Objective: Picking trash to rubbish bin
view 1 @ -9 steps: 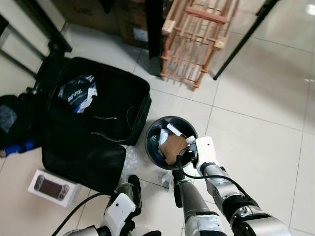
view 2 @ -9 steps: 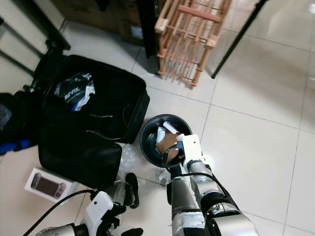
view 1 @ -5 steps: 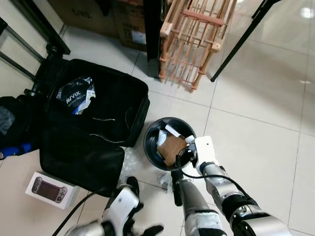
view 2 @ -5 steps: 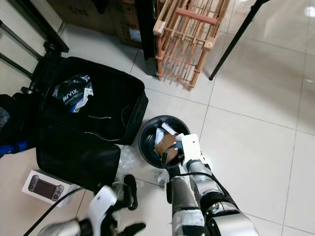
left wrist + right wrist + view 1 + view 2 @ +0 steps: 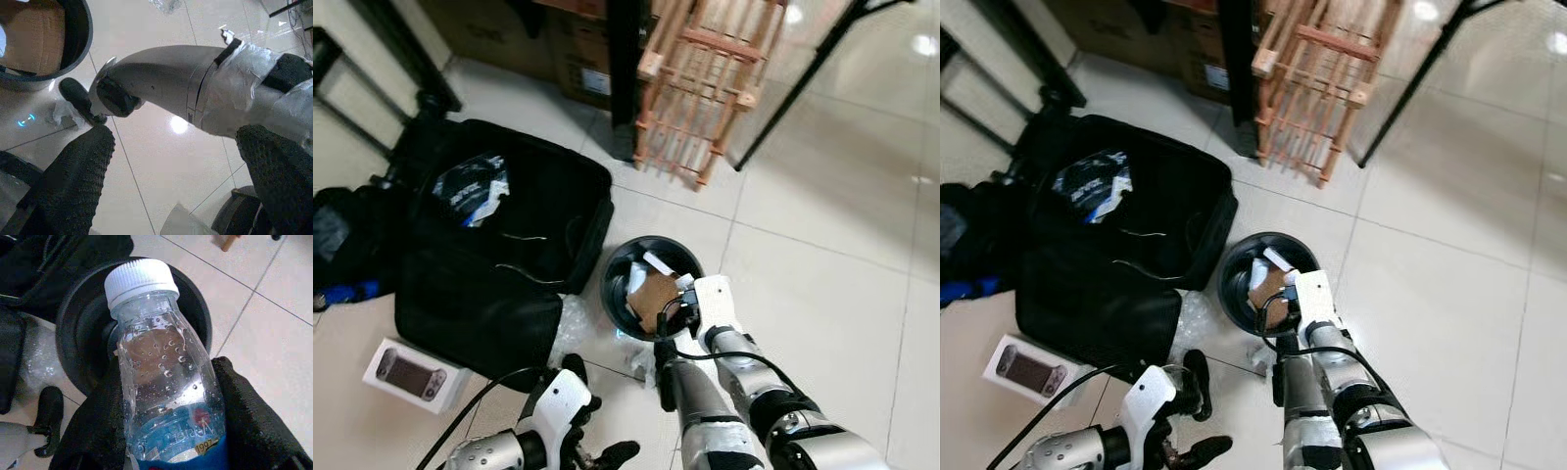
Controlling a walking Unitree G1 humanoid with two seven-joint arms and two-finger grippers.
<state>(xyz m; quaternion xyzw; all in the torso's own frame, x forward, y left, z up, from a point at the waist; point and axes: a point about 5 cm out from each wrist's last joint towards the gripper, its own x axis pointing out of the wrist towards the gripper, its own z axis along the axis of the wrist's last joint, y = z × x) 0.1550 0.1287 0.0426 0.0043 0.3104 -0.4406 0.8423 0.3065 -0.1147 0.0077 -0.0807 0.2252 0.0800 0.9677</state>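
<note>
My right gripper (image 5: 166, 431) pinches a clear plastic water bottle with a white screw cap and blue label (image 5: 164, 377), its two black fingers (image 5: 244, 421) pressed against the sides. I hold the bottle cap-forward over the round black rubbish bin (image 5: 619, 257) at the centre of the head view, so that letting go should drop it straight inside. The bin already holds a brown cardboard piece (image 5: 656, 291) and white scraps, so I judge the release comes next.

My left gripper (image 5: 171, 166) hangs low at the bottom left of the head view, fingers spread wide and empty, kept clear of the bin. A crumpled clear plastic wrapper (image 5: 570, 321) lies on the pale tiled floor (image 5: 822, 284) just beside the bin, likely the next pick.
</note>
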